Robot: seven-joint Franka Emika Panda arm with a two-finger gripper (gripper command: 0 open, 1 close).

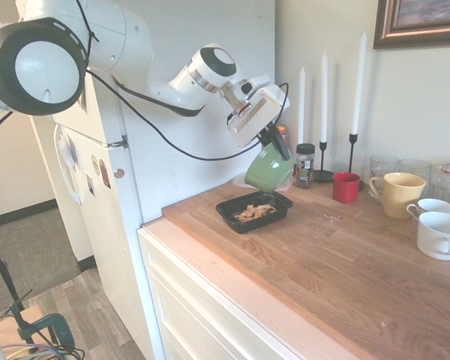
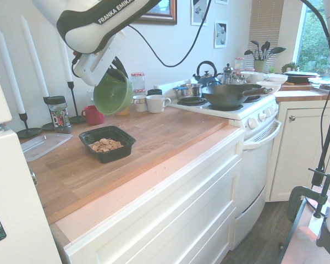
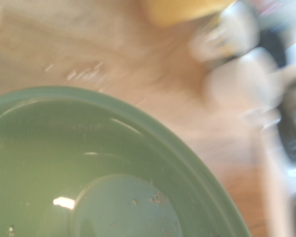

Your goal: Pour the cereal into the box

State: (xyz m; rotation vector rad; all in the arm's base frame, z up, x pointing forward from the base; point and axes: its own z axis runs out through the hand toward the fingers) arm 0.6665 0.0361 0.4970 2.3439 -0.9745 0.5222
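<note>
Wrist view: green bowl [image 3: 89,187] empty; exterior views: cereal [image 1: 253,213] in box [image 1: 232,217].

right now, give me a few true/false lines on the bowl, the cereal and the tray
1. The gripper holds the green bowl tilted in the air. True.
2. The cereal lies in the black tray. True.
3. The bowl is full of cereal. False: only crumbs show in it.
4. The tray sits on the stove. False: it sits on the wooden counter.
5. The red cup lies inside the tray. False: it stands by the candlesticks.
</note>
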